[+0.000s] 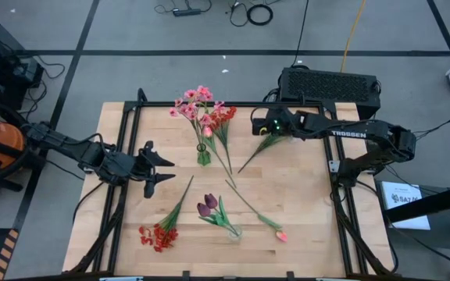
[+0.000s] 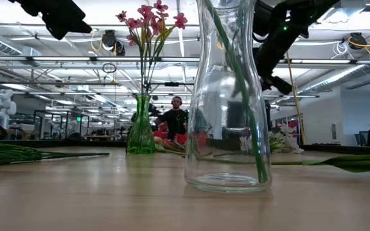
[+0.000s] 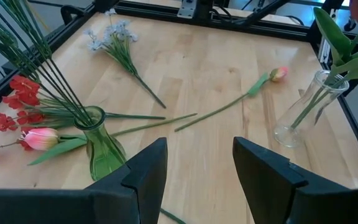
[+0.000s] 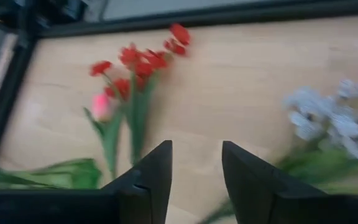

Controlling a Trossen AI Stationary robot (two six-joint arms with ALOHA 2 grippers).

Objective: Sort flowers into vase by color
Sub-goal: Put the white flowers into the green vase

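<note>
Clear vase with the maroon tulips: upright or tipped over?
Upright. The clear vase stands on its base on the table, tulip stems inside.

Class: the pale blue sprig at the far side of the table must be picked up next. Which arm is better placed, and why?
The right arm, probably. Its open tool hovers right over the pale blue sprig, while the left tool waits across the table beyond the green vase.
</note>
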